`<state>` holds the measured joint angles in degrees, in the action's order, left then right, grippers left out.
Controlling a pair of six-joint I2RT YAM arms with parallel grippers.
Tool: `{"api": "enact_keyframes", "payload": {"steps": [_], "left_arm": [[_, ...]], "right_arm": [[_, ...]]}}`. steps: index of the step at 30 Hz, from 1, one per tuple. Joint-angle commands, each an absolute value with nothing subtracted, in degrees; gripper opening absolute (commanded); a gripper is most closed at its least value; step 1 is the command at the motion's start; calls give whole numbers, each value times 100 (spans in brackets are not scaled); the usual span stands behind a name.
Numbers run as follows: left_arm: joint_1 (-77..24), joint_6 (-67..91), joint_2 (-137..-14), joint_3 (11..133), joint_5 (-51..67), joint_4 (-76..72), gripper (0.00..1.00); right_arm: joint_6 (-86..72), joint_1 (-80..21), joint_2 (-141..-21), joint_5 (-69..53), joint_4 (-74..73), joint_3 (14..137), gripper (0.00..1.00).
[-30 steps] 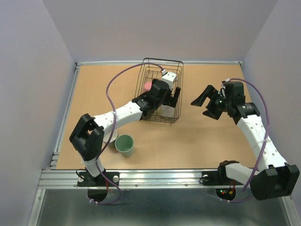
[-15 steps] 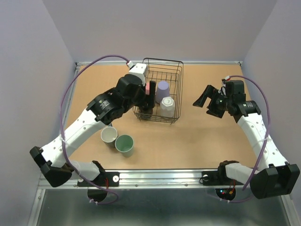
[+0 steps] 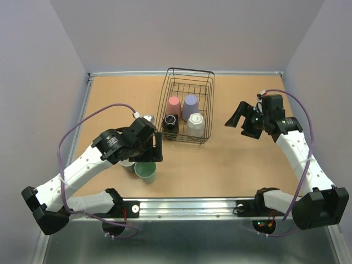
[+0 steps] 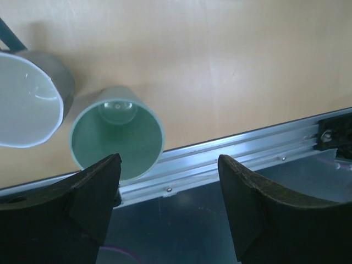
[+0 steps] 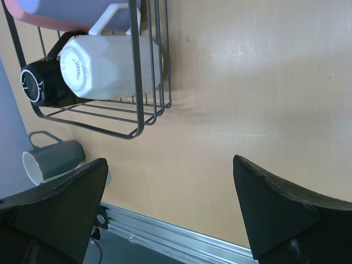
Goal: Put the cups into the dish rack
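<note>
The black wire dish rack [image 3: 207, 104] stands at the table's back middle. It holds a pink cup [image 3: 174, 104], a lavender cup [image 3: 190, 104], a dark brown mug [image 3: 170, 125] and a white mug [image 3: 196, 124]. A pale green cup [image 3: 146, 170] stands upright near the front edge, with a grey-blue mug [image 3: 127, 163] beside it, partly hidden under my left arm. My left gripper [image 3: 153, 153] hovers open just above the pale green cup [image 4: 116, 140], with the grey-blue mug [image 4: 27, 96] to its left and nothing between its fingers. My right gripper [image 3: 241, 117] hangs open and empty right of the rack [image 5: 137, 82].
An aluminium rail [image 3: 187, 207] runs along the table's near edge, close in front of the green cup. Bare wooden tabletop [image 3: 231, 159] lies between the rack and the right arm. Purple cables loop over both arms.
My left arm has pulled back out of the rack and swung down to the front left, over the green cup. The rack's cups are now uncovered. The right arm has barely moved.
</note>
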<state>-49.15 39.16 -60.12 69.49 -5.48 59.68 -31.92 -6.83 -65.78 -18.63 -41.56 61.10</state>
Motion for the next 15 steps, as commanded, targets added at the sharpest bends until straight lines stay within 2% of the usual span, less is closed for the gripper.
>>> {"api": "enact_keyframes", "payload": {"steps": [1, 15], "left_arm": [[-4975, 4245, -5985, 6504, -352, 6091, 81], [-5098, 4491, -6029, 5433, -202, 5116, 70]], "right_arm": [[-3067, -685, -6531, -1916, -4025, 5985, 100], [-3164, -685, -6126, -2013, -4025, 5449, 100]]}}
